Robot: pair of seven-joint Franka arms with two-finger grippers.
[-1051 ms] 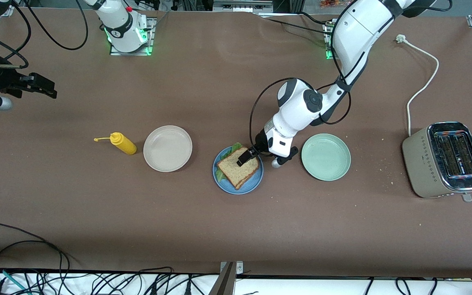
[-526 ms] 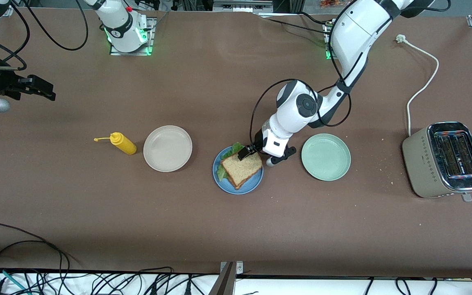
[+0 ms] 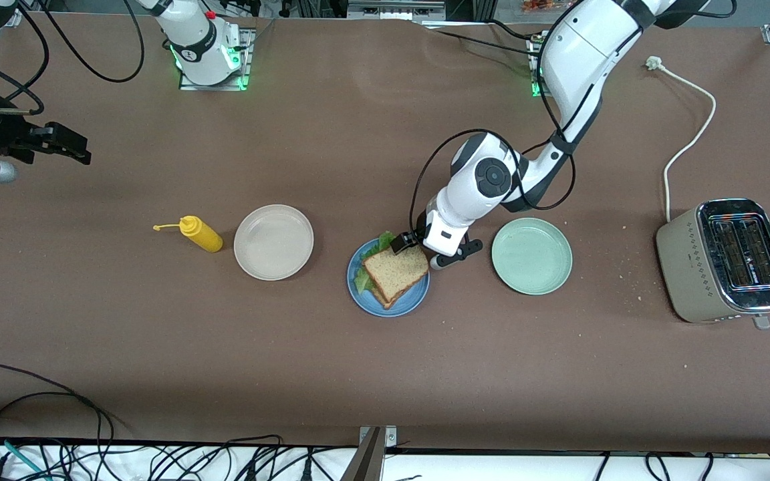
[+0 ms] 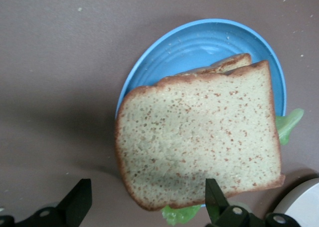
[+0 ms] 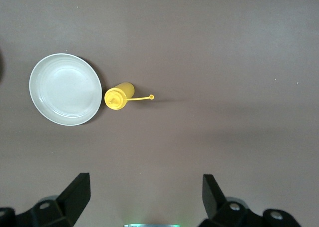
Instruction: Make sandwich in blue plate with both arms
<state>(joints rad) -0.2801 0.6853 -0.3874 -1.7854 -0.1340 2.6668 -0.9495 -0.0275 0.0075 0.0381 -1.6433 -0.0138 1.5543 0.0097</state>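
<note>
The sandwich (image 3: 395, 272) lies on the blue plate (image 3: 392, 308): two brown bread slices with green lettuce (image 3: 377, 246) sticking out between them. My left gripper (image 3: 406, 244) is open and empty, just over the sandwich's edge that faces the robots' bases. In the left wrist view the top slice (image 4: 199, 147) fills the middle, the blue plate (image 4: 199, 42) shows around it, and my left gripper (image 4: 147, 189) straddles one corner without touching it. My right gripper (image 3: 67, 147) is open and empty and waits high over the table at the right arm's end; it also shows in the right wrist view (image 5: 144, 184).
An off-white plate (image 3: 273, 242) and a yellow squeeze bottle (image 3: 201, 234) stand beside the blue plate toward the right arm's end; both show in the right wrist view, plate (image 5: 65, 90) and bottle (image 5: 117, 97). A mint-green plate (image 3: 531, 256) and a toaster (image 3: 726, 260) stand toward the left arm's end.
My left gripper has drawn back from over the top slice to the sandwich's edge nearest the bases. The slice stays lying on the lettuce. The right arm has hardly moved.
</note>
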